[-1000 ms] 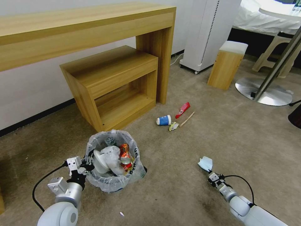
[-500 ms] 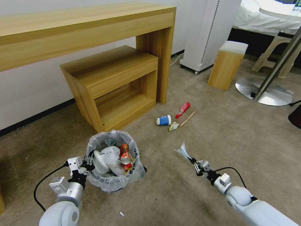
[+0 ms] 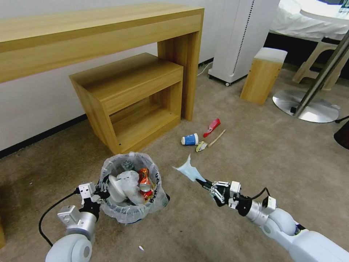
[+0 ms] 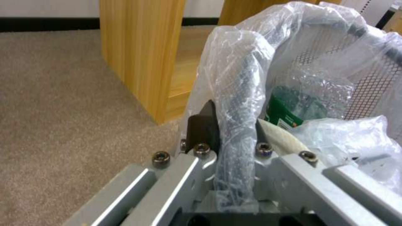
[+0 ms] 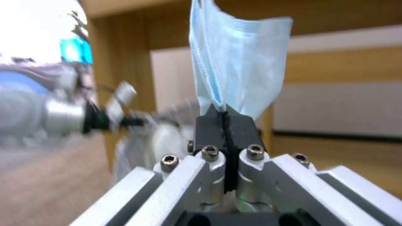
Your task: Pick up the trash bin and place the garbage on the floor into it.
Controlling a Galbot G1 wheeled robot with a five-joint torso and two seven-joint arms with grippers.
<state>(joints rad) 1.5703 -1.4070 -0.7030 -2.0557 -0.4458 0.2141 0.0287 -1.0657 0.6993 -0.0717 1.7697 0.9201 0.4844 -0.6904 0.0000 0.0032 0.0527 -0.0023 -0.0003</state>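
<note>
The black trash bin with its clear bag liner stands on the carpet, holding white slippers, an orange can and a bottle. My left gripper is shut on the bin's rim, liner pinched between the fingers. To the bin's right, my right gripper is shut on a pale blue mask, which hangs free in the air; the right wrist view has the mask standing up from the fingertips. Farther off on the floor lie a blue-white cup, a red wrapper, a wooden stick and a small yellow-white scrap.
A low wooden shelf unit under a long wooden desk stands behind the bin. A white appliance, a small wooden stool and a metal pole base stand at the back right. Open carpet lies between bin and litter.
My right arm has swung left with the mask, from the right side of the floor to just right of the bin. The left gripper and bin have stayed put.
</note>
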